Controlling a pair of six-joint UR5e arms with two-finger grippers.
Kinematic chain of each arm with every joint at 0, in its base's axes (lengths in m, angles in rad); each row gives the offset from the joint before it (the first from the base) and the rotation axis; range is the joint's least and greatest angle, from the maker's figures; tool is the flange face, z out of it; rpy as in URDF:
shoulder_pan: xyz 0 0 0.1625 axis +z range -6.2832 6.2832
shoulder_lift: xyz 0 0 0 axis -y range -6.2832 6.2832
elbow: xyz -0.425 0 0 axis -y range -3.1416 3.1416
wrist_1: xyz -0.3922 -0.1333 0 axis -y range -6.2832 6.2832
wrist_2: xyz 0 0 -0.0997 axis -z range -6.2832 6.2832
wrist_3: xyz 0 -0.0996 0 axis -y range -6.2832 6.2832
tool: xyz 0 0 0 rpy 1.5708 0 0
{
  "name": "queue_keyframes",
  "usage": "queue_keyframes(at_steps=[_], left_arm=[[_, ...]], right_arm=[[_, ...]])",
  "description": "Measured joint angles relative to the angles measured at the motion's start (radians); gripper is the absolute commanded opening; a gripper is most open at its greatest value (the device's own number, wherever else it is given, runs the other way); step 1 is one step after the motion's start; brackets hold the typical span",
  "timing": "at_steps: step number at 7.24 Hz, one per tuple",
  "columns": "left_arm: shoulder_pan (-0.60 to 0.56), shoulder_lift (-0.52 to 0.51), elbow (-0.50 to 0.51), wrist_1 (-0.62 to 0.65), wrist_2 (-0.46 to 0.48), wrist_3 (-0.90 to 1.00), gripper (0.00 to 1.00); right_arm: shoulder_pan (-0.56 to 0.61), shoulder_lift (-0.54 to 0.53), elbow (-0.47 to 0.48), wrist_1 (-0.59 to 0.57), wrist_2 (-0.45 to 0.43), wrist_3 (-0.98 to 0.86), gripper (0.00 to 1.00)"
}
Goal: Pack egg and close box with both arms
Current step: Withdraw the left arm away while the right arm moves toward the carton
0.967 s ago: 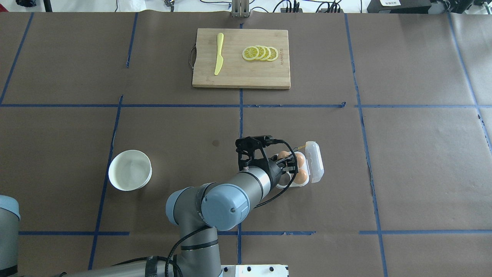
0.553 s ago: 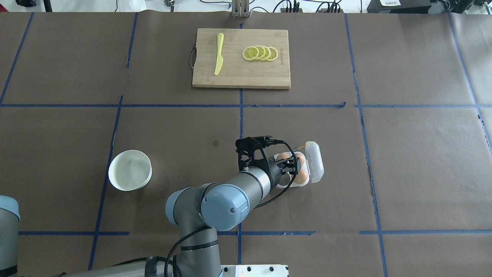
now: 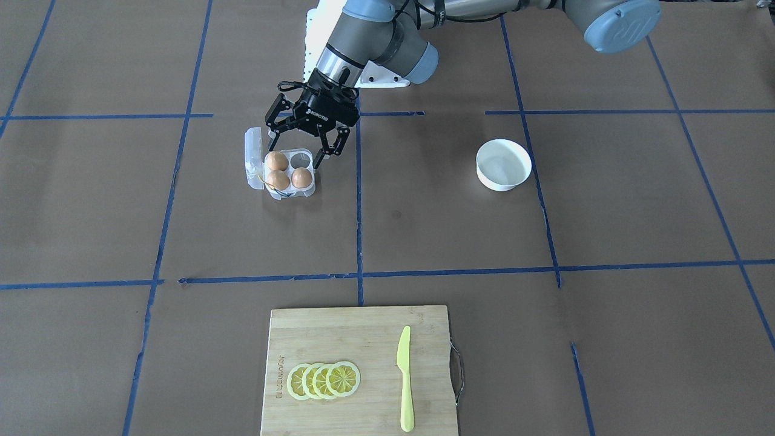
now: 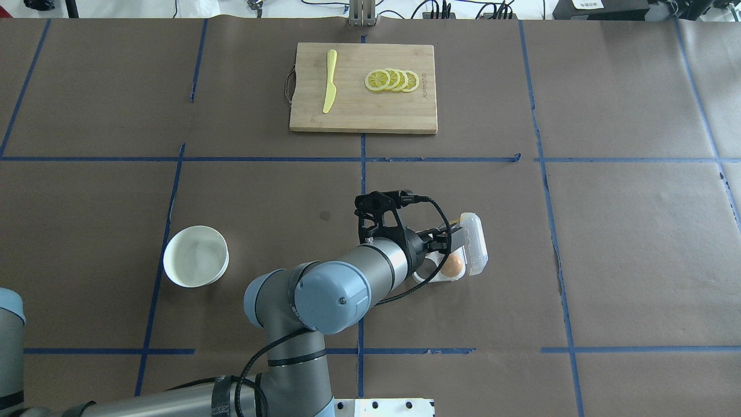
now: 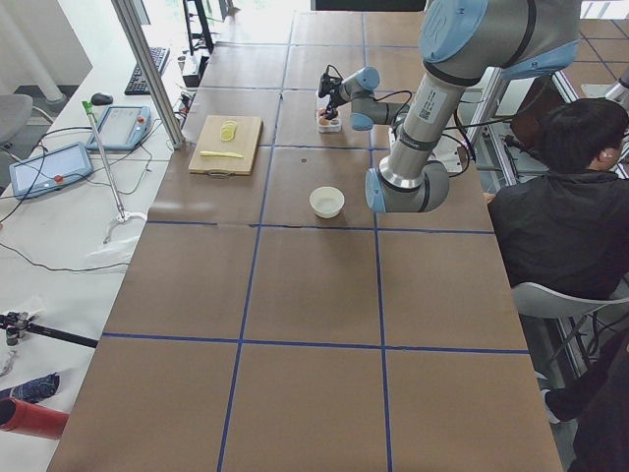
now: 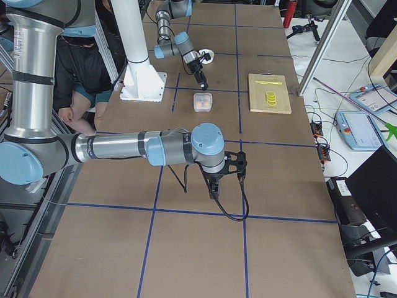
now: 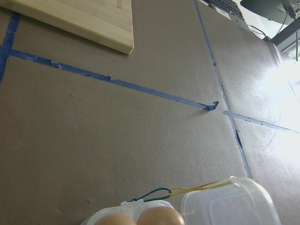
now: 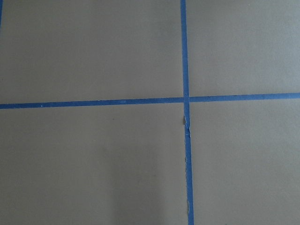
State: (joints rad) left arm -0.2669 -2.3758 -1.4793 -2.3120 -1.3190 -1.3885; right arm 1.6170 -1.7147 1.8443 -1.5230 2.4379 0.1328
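The clear box lies open near the table's middle, its lid folded out flat to the side. Three brown eggs sit in three of its cups: one, a second and a third. The fourth cup is empty. My left gripper hangs open and empty just above the box, fingers spread over it. In the overhead view it hides all but one egg. My right gripper shows only in the exterior right view, far from the box; it is open.
An empty white bowl stands on the robot's left of the box. A wooden cutting board with lemon slices and a yellow knife lies on the far side. The box's yellow loop lies by the lid.
My left gripper has risen a little over the box and now covers two eggs that showed in the overhead view before. The box and eggs have not moved.
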Motion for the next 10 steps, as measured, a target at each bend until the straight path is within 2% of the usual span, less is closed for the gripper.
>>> queue_keyframes(at_steps=[2,3,4,5,6,7,8,10], left_arm=[[-0.077,0.015,-0.091,0.137,-0.134,0.031,1.0],[-0.114,0.023,-0.145,0.236,-0.182,0.077,1.0],[-0.148,0.04,-0.196,0.332,-0.224,0.123,1.0],[-0.177,0.073,-0.251,0.397,-0.251,0.17,1.0],[-0.21,0.124,-0.309,0.43,-0.273,0.219,1.0],[-0.257,0.173,-0.355,0.454,-0.301,0.264,1.0],[-0.319,0.212,-0.393,0.495,-0.345,0.315,1.0],[-0.46,0.267,-0.45,0.622,-0.464,0.425,1.0]], right_arm=[[-0.058,0.001,0.016,0.05,0.021,0.074,1.0],[-0.122,0.0,0.022,0.149,0.007,0.21,1.0],[-0.219,-0.003,0.024,0.301,-0.04,0.416,0.93],[-0.345,-0.007,0.024,0.468,-0.118,0.649,0.73],[-0.467,-0.008,0.025,0.602,-0.195,0.841,0.42],[-0.549,-0.007,0.027,0.681,-0.237,0.95,0.16],[-0.61,-0.004,0.03,0.73,-0.255,1.003,0.0],[-0.737,0.012,0.044,0.766,-0.279,1.065,0.0]])
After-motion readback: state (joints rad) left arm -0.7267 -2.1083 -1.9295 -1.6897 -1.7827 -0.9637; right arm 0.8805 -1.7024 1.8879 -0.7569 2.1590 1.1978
